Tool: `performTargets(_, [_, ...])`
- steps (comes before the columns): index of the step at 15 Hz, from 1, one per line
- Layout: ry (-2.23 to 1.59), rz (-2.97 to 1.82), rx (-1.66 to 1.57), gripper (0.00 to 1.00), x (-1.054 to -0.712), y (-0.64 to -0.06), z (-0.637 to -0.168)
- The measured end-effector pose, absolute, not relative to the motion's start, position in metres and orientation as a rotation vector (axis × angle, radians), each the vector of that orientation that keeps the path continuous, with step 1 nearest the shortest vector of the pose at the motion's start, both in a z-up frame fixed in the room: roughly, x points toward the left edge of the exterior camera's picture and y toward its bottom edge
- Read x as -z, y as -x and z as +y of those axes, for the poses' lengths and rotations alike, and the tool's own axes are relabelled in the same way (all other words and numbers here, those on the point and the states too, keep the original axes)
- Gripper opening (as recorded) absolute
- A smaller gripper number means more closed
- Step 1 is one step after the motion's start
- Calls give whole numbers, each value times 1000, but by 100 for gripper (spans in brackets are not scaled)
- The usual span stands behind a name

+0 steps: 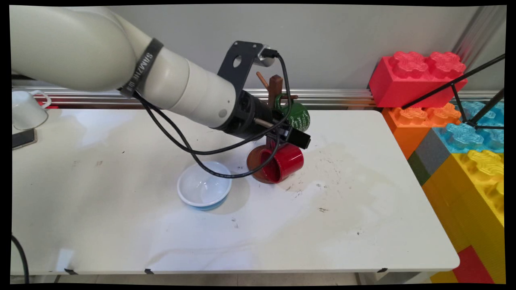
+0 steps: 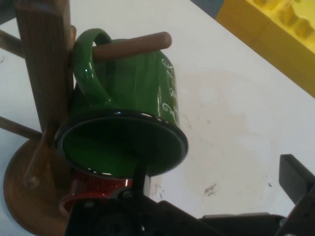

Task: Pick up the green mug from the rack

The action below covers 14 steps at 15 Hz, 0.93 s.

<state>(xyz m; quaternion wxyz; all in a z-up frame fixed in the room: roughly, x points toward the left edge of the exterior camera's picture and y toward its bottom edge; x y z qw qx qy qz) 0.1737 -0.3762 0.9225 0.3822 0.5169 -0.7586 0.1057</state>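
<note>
Bowl (image 1: pixel 204 190), white with blue outside, sits nearest on the table (image 1: pixel 121 225). Beyond it, the gripper (image 1: pixel 296 139) with fingers spread apart hovers over a red mug (image 1: pixel 282 163) at the wooden mug tree (image 1: pixel 275 86). A green mug (image 2: pixel 128 123) hangs by its handle from a peg.

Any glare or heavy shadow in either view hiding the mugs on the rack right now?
Main view: only soft shadows, one beside the white bowl; the black cable crosses the red mug, and the gripper covers part of the green mug. Hand view: small glints on the green mug's handle, its lettering too edge-on to read; the red mug sits mostly hidden beneath it.
</note>
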Motion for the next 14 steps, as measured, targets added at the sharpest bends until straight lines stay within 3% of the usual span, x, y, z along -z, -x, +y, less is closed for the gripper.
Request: performTargets(14, [-1328,-1833,-294,100,-902,-168,-385])
